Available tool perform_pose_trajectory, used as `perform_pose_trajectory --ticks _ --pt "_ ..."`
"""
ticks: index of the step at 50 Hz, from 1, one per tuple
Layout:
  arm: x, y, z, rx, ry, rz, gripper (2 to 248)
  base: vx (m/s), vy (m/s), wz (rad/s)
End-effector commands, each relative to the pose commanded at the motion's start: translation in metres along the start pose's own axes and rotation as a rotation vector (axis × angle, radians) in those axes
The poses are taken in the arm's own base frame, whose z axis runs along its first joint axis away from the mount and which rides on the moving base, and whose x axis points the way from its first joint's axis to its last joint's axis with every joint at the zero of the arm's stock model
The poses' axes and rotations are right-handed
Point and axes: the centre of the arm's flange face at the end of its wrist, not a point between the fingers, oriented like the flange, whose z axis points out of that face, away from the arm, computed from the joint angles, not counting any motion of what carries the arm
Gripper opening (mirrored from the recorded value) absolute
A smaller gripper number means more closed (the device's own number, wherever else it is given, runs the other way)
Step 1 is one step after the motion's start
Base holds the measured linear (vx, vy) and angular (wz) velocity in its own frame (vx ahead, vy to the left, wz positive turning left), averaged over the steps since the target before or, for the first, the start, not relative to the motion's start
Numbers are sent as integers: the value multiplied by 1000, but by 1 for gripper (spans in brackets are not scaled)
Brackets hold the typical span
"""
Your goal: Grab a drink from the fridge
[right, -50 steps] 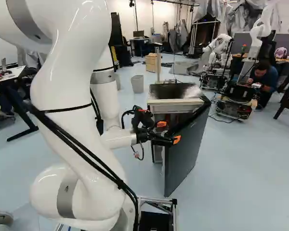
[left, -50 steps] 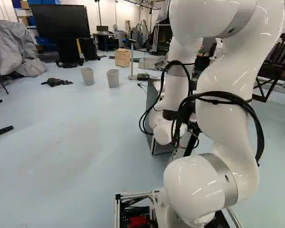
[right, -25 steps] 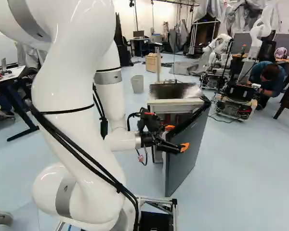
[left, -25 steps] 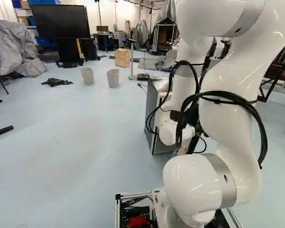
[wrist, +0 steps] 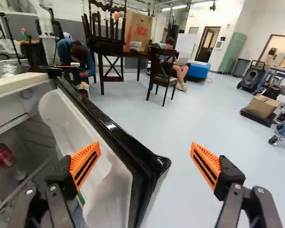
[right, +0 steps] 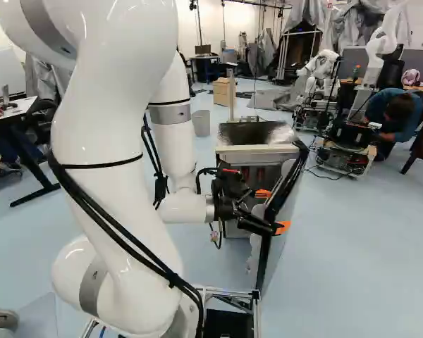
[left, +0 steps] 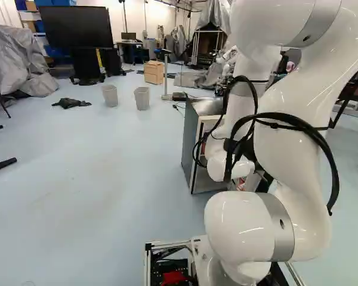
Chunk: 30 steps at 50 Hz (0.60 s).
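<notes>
my hand (wrist: 145,151), a black gripper with orange pads (wrist: 87,164), is wide open and grips nothing; its two fingers stand apart, with the edge of the door (wrist: 126,147) showing between them. one finger is on the door's inner side, the other out over the floor (wrist: 180,114). beyond the inner finger is the inside of the fridge (right: 257,149), where a red can (wrist: 2,155), the likely drink, sits well off to the fridge side of my hand, apart from both fingers. the door stands open, so i judge the access part mostly done and the grab itself not begun. what is left: perhaps push the door wider, clear its edge, turn in towards the can, close on it and bring it out.
</notes>
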Motion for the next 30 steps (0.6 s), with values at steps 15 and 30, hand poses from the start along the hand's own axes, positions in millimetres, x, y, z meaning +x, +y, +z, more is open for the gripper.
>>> perform_pose_trajectory --ticks 15,30 --pt "4 8 23 -97 5 29 247 0 0 0" --pt "8 13 51 -197 5 65 247 0 0 0"
